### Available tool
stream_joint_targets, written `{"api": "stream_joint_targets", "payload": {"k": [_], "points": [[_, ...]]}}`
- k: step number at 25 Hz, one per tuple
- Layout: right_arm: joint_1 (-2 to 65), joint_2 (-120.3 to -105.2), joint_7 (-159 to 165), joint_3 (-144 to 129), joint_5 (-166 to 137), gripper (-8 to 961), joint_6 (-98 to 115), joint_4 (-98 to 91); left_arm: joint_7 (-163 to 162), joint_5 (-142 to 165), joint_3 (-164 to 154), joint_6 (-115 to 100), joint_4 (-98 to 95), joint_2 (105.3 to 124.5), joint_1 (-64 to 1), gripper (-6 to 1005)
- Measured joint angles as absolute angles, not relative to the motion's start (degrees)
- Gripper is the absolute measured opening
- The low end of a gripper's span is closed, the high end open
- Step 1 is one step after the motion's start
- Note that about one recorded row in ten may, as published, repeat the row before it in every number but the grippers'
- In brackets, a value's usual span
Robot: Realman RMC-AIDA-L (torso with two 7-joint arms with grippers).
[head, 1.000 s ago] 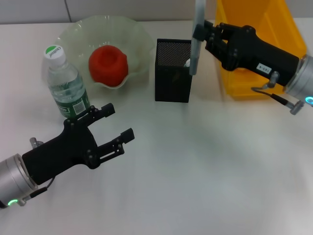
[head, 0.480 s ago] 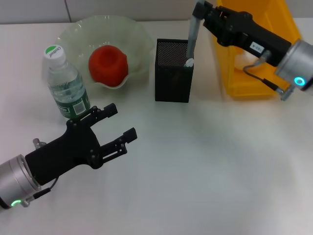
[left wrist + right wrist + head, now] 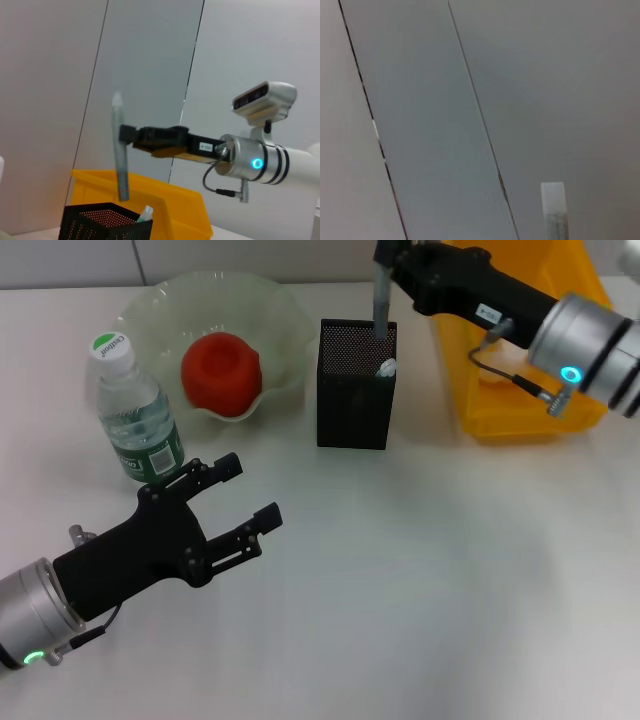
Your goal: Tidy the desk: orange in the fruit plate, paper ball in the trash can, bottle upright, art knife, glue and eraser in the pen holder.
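While the head view covered the whole desk, it listed these: a round red-orange orange (image 3: 221,373) resting in the translucent pale-green ruffled fruit plate (image 3: 150,306), upper left; a small clear plastic bottle (image 3: 133,412) with green label and white cap, upright just left of the plate; a tall square black mesh pen holder (image 3: 354,398), upper centre, with a white-tipped item (image 3: 385,369) already inside; a bright yellow rectangular trash can (image 3: 525,350), upper right. No paper ball or eraser was visible on the desk; whether they lay inside the bin and the holder could not be told. The right gripper (image 3: 383,258), at the top edge, was clenched on a slim grey stick, judged the art knife (image 3: 380,302), upright with its lower end at the holder's mouth. The left gripper (image 3: 238,497), lower left, hung idle with fingers spread, holding nothing.

Left wrist view: the grey stick (image 3: 118,146) stood upright in the right gripper (image 3: 124,136), its lower end just above the holder (image 3: 105,224), not yet let go; the yellow bin (image 3: 175,210) lay behind.

Right wrist view: only the stick's pale top end (image 3: 554,210) showed, lower right, against a grey wall.

Judgement: orange and bottle done; knife nearly placed.
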State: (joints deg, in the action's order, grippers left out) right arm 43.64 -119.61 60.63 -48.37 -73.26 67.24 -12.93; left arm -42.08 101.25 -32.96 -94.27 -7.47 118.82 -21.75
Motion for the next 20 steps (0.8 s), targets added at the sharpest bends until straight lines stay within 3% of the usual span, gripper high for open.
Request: {"api": "stream_joint_targets", "payload": {"k": [20], "points": [[44.7,-119.82,56.5,-53.7,-73.1,149,63.7,-12.2,-41.5,100.7,-32.3,-94.6,-7.5,118.83,-21.1,782]]}}
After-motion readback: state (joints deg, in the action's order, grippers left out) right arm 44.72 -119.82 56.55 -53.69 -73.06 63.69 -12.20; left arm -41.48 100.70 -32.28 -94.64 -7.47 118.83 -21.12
